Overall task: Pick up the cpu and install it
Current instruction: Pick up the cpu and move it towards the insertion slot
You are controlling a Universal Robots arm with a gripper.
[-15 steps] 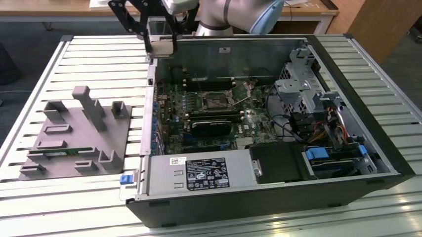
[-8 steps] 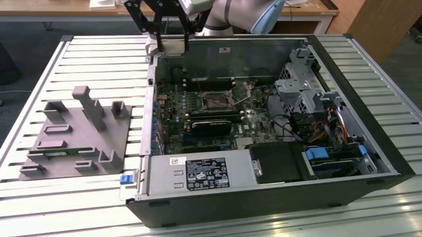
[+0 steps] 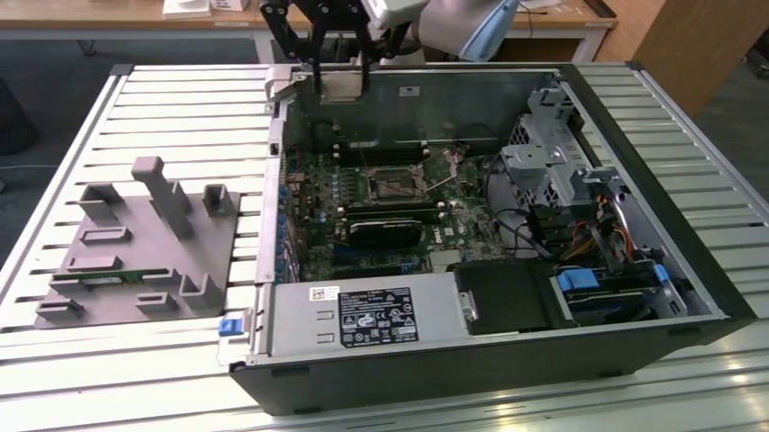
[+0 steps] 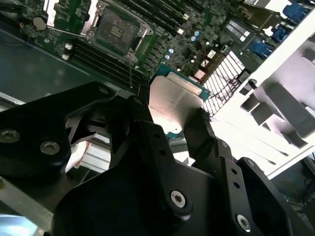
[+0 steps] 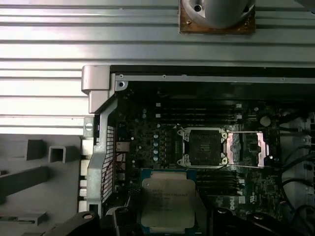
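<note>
The claw [image 3: 330,65] pinches the cpu [image 3: 340,84] by its edges, just over the rim of the open computer case [image 3: 481,378]. Below the claw lies the bare socket [image 3: 394,186]. The slatted metal desk [image 3: 180,117] underneath carries a grey fixture [image 3: 121,261]; behind the claw stands a wooden desk [image 3: 121,13]

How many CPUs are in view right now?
1: the cpu, gripped in the tool above the open case. The socket looks empty; another could be hidden elsewhere.
</note>
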